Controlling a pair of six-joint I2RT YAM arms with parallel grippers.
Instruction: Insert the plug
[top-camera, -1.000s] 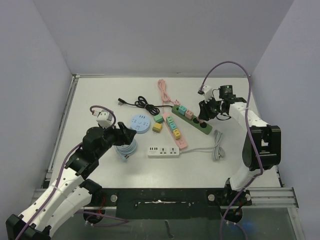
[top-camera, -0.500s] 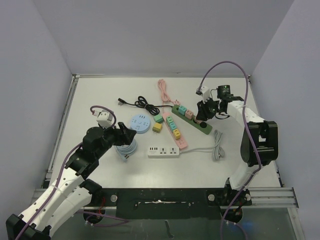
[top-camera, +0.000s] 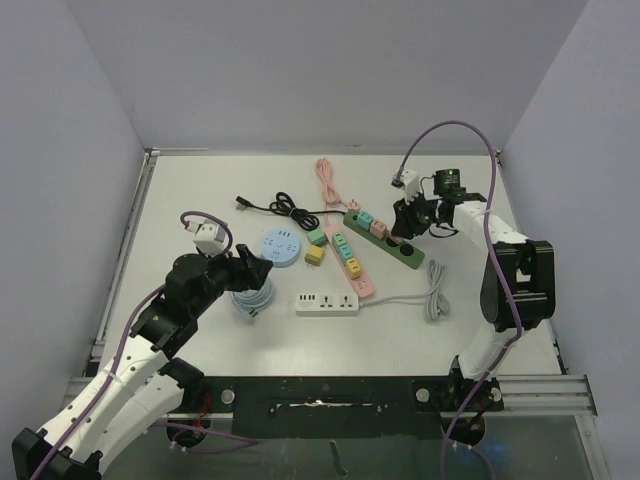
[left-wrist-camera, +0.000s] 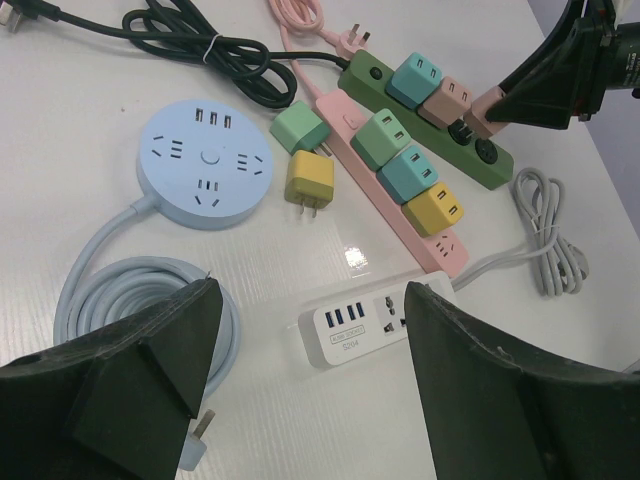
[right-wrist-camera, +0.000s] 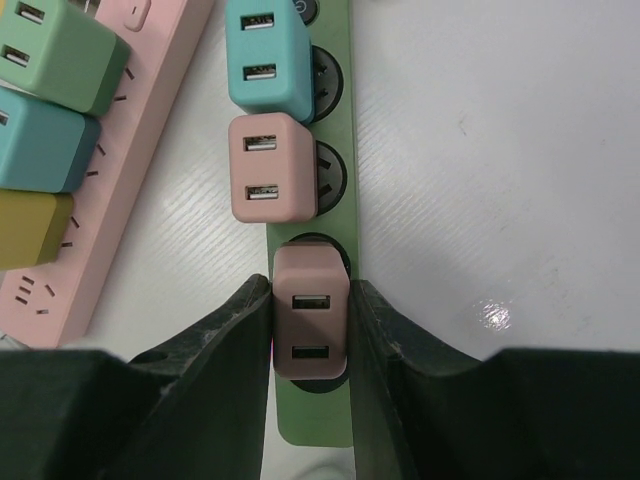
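My right gripper (right-wrist-camera: 311, 292) is shut on a pink USB plug (right-wrist-camera: 311, 312), one finger on each side. The plug stands over the third round socket of the green power strip (right-wrist-camera: 310, 418), next to a second pink plug (right-wrist-camera: 272, 167) and a teal plug (right-wrist-camera: 270, 58) that sit in the strip. I cannot tell how deep the held plug is seated. In the top view the right gripper (top-camera: 405, 222) is over the green strip (top-camera: 385, 238). My left gripper (left-wrist-camera: 312, 295) is open and empty above the coiled light-blue cord.
A pink strip (top-camera: 348, 258) holds several coloured plugs. A loose green plug (top-camera: 316, 237) and a yellow plug (top-camera: 314, 256) lie by the round blue socket hub (top-camera: 281, 246). A black cable (top-camera: 270, 207), a pink cable (top-camera: 326, 180) and a white cord coil (top-camera: 434, 290) lie around.
My right gripper has shifted a little to the left and back over the green strip with the pink plug in it. The left arm has not moved.
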